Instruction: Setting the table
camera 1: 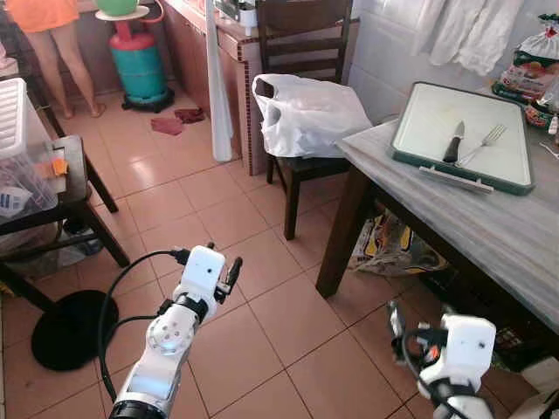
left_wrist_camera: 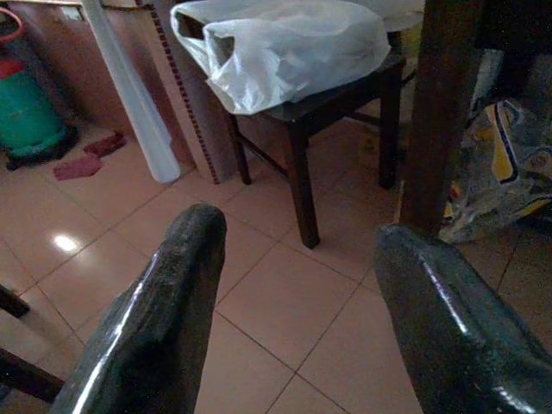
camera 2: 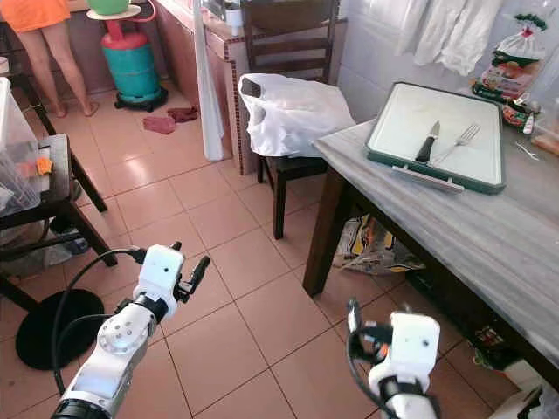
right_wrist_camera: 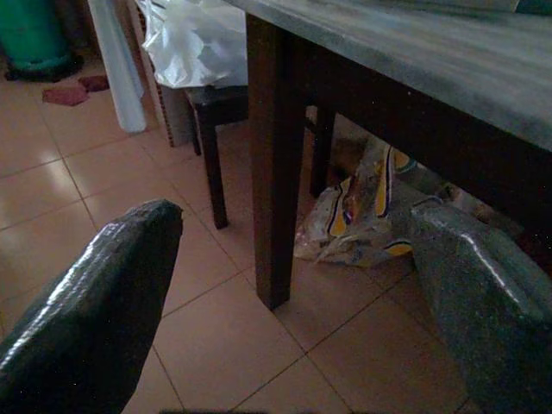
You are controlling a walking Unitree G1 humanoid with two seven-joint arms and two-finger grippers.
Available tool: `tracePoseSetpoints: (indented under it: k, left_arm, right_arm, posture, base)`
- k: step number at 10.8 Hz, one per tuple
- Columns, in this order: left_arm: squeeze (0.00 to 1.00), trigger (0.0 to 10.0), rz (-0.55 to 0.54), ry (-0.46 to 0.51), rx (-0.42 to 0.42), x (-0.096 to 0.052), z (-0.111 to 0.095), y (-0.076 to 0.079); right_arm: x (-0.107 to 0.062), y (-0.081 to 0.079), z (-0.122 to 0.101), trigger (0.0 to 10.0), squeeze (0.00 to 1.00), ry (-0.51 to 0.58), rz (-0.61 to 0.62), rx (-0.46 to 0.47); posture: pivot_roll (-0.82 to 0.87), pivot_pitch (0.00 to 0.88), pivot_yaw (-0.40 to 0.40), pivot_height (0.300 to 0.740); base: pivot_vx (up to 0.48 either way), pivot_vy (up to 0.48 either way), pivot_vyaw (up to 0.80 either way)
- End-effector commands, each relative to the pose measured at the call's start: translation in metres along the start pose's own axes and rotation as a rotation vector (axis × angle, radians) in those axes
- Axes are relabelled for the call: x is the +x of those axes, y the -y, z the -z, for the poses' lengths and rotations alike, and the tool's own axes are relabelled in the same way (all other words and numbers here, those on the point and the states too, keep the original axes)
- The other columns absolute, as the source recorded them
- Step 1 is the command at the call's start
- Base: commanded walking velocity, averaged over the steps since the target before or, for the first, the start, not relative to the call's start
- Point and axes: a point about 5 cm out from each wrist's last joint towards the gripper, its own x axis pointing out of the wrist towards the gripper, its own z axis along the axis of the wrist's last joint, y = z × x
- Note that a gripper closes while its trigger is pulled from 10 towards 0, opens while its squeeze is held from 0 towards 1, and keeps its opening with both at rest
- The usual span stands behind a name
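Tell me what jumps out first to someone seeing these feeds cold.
Probably the white tray with a green rim on the grey wooden table, holding a black-handled knife beside a silver fork. Next, the bulging white plastic bag on the dark wooden chair beside the table. Low in front, both the left gripper and right gripper hang open above the tiled floor.

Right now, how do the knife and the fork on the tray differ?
The knife has a black handle and a broad blade; the fork is all silver and slim, ending in tines. The knife lies on the side nearer the chair, the fork on the far side, and they sit at slightly different angles. Both lie flat, close together, on the green-rimmed tray.
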Motion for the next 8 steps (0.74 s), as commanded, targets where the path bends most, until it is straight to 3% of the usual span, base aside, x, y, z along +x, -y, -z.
tracePoseSetpoints:
  k: [1, 6, 8]
  left_arm:
    - [0.00, 10.0, 0.017, 0.012, 0.018, 0.0019, -0.0025, 0.0009]
    - [0.00, 10.0, 0.051, 0.012, 0.009, 0.0045, -0.0041, 0.0050]
    - [0.00, 10.0, 0.019, -0.008, 0.008, -0.0050, 0.0006, -0.0049]
  right_arm:
    - [-0.0023, -0.0020, -0.0003, 10.0, 0.00, 0.003, 0.007, -0.002]
    - [-0.0054, 0.0004, 0.0012, 10.0, 0.00, 0.000, 0.031, 0.002]
    - [-0.0052, 0.0049, 0.0000, 10.0, 0.00, 0.004, 0.025, -0.051]
  posture:
    - [0.03, 0.091, -0.014, 0.740]
    - [0.02, 0.093, -0.008, 0.740]
    - [0.02, 0.091, -0.015, 0.740]
  base:
    - [0.000, 0.000, 0.00]
    - [0.000, 0.000, 0.00]
    - [0.000, 0.000, 0.00]
